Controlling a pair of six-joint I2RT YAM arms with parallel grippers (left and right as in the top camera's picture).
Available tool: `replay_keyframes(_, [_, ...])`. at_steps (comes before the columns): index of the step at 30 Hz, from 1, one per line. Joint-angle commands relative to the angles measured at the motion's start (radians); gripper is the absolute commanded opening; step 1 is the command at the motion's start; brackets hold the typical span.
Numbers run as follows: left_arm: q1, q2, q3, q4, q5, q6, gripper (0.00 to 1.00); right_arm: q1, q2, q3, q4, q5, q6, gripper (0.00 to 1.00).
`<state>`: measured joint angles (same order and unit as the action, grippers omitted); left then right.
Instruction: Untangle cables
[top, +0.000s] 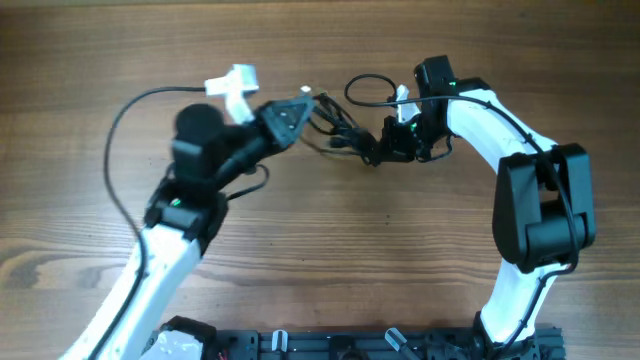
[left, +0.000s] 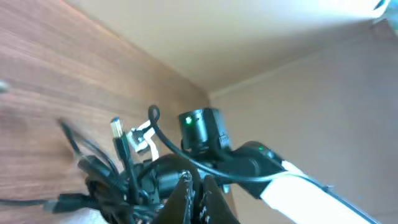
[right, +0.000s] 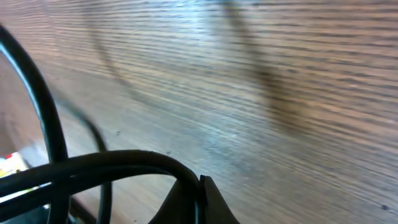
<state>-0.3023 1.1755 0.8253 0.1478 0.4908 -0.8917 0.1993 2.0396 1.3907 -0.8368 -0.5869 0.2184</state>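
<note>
The cables (top: 338, 130) are a small dark tangle of thin black cords hanging between my two grippers, and the loop (top: 366, 88) behind them is my right arm's own wire. In the left wrist view the tangle (left: 102, 177) lies left of my fingers, with a silver USB plug (left: 116, 132) pointing up. My left gripper (top: 312, 101) (left: 198, 194) is shut at the tangle's left edge; whether a cord is pinched between its tips does not show. My right gripper (top: 370, 148) (right: 200, 198) is shut on a black cable (right: 118, 160) that arcs away to the left.
A white piece (top: 232, 84) sits beside the left arm at the back. A long black wire (top: 118, 140) loops out to the left of that arm. Wooden table (top: 330, 250) surrounds both arms, and a black rail (top: 350, 342) runs along the front edge.
</note>
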Motion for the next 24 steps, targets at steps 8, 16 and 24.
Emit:
replay_keyframes(8, [0.241, -0.205, 0.031, -0.33, -0.076, 0.103, 0.04, -0.023, 0.011, -0.009, -0.029, -0.061, -0.2, 0.04])
replay_keyframes(16, [0.214, -0.092, 0.031, -0.581, 0.042, 0.418, 0.04, -0.023, -0.121, -0.008, -0.046, -0.262, -0.294, 0.04])
replay_keyframes(24, [0.214, -0.076, 0.031, -0.489, 0.197, 0.451, 0.04, -0.019, -0.179, 0.002, -0.053, -0.147, -0.174, 0.38])
